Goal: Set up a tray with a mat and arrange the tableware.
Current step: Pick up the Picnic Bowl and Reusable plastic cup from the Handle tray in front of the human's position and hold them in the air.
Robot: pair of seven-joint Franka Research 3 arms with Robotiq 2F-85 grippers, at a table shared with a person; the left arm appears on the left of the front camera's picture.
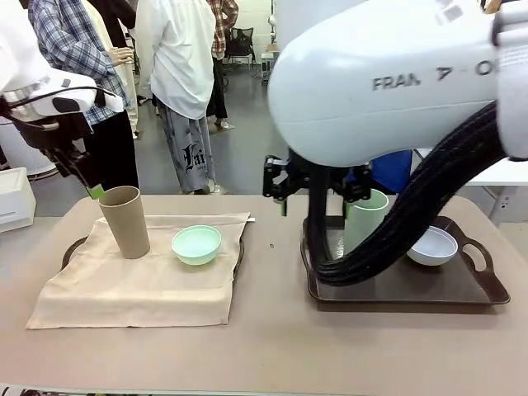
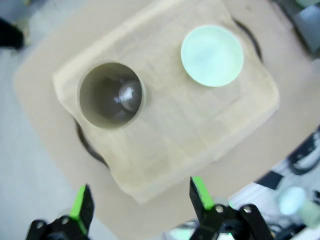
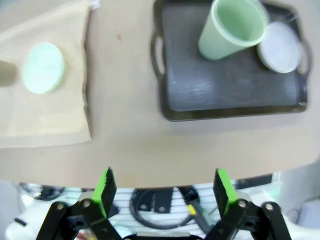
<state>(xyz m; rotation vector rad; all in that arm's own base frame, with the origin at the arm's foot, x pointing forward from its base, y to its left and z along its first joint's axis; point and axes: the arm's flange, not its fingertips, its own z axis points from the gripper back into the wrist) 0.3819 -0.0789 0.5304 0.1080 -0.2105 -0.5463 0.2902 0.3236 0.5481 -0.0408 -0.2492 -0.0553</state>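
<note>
1. Two claws stood spread wide, neither holding anything.
2. The left gripper [image 2: 140, 200] hovered over the mat's [image 2: 175, 130] edge. The tan cup [image 2: 111, 94] stood upright just ahead of its fingers, and the mint-green bowl [image 2: 212, 56] lay farther ahead.
3. The right gripper [image 3: 165, 187] hung high over the table's [image 3: 150, 145] edge. Well ahead of it, the pale green cup [image 3: 232, 27] stood just beside the white bowl [image 3: 281, 46] on the dark tray [image 3: 225, 90].

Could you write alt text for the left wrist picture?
Seen from above, a tan cup and a mint-green bowl stand apart on a beige mat; the left gripper is open at the bottom edge.
</note>
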